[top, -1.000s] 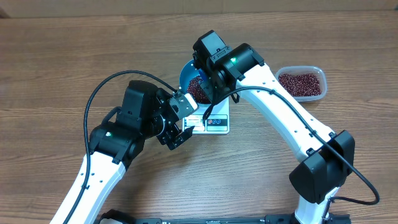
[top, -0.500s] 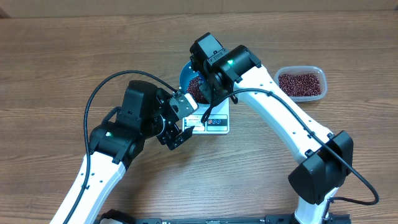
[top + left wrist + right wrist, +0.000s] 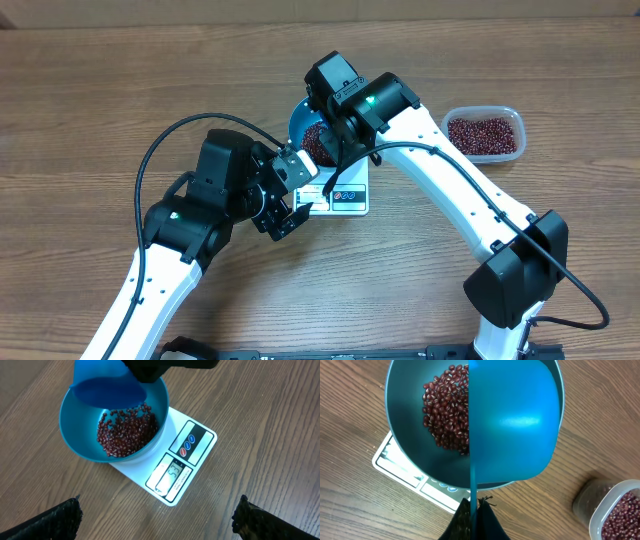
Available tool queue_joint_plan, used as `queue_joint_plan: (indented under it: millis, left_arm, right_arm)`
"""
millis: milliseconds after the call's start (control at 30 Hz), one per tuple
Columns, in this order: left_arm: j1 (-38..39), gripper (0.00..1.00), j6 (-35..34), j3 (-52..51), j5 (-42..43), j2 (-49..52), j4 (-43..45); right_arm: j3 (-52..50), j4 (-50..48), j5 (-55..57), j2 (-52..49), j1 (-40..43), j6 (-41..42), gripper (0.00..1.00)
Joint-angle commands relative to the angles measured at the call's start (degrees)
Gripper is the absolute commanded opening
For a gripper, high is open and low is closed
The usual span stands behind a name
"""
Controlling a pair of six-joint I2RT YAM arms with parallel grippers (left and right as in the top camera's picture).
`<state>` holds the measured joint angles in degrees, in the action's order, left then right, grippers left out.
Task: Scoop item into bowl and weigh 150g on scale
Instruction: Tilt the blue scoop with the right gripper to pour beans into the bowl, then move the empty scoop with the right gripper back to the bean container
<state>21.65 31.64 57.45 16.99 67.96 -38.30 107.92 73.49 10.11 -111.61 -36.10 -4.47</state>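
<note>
Hanging with its jaws spread wide, the left gripper (image 3: 157, 512) holds nothing and hovers over the table (image 3: 100, 100) just beside the near corner of the scale (image 3: 186, 465). The scale lies flat on the wood with its display (image 3: 172, 474) and buttons along the near edge; the digits are too small to read with certainty. On the far part of the scale sits the bowl (image 3: 75, 430), upright, with a loose heap of beans (image 3: 125, 432) in its bottom. Above the bowl the right gripper (image 3: 474, 505) is clamped tight on the handle of a scoop (image 3: 515, 425), which is tipped over the bowl's inside and hides about half of it in the right wrist view; no beans show on the scoop. Farther off to the right, well apart from the scale, stands a tub (image 3: 587, 502) with more beans in it.
</note>
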Motion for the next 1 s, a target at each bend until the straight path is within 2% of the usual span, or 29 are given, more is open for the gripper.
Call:
queue_joint_plan:
  millis: [0, 200, 333, 500, 967]
  left_arm:
    - [-0.3, 1.0, -1.0, 1.6, 0.6, 0.2, -0.1]
    - [-0.3, 1.0, -1.0, 1.6, 0.6, 0.2, -0.1]
    - [-0.3, 1.0, -1.0, 1.6, 0.5, 0.2, -0.1]
    - [-0.4, 0.99, -1.0, 1.6, 0.5, 0.2, 0.0]
    - [-0.2, 0.99, -1.0, 1.6, 0.5, 0.2, -0.1]
  right_arm:
    - [2.9, -0.4, 0.8, 0.7, 0.0, 3.3, 0.04]
    - [5.2, -0.2, 1.2, 2.4, 2.1, 7.3, 0.04]
    - [6.8, 0.8, 5.4, 3.2, 5.2, 11.0, 0.04]
    - [7.3, 3.6, 9.4, 4.3, 10.7, 12.2, 0.04]
    - [7.3, 9.5, 9.1, 4.2, 27.9, 13.7, 0.04]
